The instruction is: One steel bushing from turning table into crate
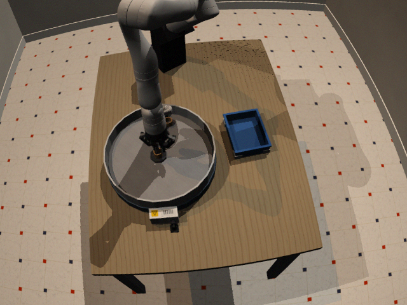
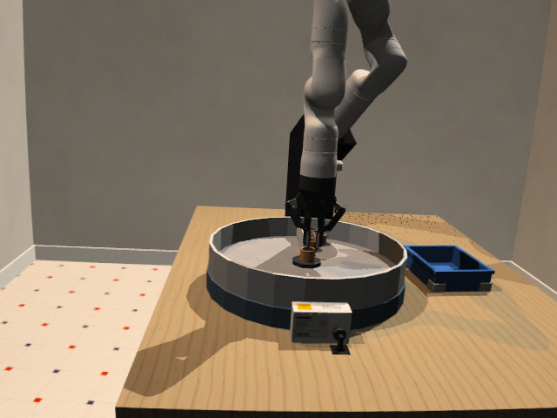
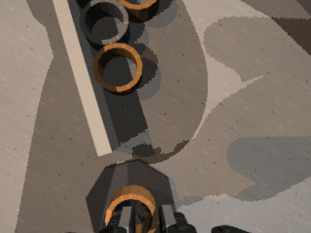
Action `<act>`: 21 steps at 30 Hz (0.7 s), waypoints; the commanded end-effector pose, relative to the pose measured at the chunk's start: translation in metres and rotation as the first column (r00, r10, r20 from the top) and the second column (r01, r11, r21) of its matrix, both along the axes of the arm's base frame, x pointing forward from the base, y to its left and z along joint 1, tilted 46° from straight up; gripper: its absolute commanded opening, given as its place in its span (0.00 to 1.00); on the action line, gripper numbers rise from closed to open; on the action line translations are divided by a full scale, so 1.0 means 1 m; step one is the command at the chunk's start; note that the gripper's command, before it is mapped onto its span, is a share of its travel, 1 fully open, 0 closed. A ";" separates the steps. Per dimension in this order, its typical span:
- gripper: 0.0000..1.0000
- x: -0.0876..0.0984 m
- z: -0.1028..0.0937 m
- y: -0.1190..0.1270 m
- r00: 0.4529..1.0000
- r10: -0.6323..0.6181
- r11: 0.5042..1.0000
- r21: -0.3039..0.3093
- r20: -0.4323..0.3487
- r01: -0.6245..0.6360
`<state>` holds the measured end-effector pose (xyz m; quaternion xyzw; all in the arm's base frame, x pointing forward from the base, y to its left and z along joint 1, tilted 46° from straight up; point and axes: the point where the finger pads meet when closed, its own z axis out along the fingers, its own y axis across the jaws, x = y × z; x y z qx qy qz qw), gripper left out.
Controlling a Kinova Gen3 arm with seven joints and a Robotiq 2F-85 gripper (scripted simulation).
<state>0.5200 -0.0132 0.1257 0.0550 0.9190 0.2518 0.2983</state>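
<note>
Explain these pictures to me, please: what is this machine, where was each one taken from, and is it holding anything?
The machine is a robot arm; its end effector is the grasping part. The top picture looks down, the exterior one across the table, and the wrist one from near the end effector. On the table are a round, walled turning table, a blue crate and a white box. The turning table carries short tubes called bushings: a grey one and orange-brown ones. The fingers are close together at one orange-brown bushing; whether they grip it, I cannot tell.
</note>
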 end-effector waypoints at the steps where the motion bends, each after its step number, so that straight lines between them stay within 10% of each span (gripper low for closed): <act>1: 0.16 0.000 0.001 -0.001 1.000 -0.001 1.000 -0.001 0.001 0.001; 21: 0.16 -0.003 0.004 -0.003 1.000 -0.001 1.000 -0.001 0.001 0.001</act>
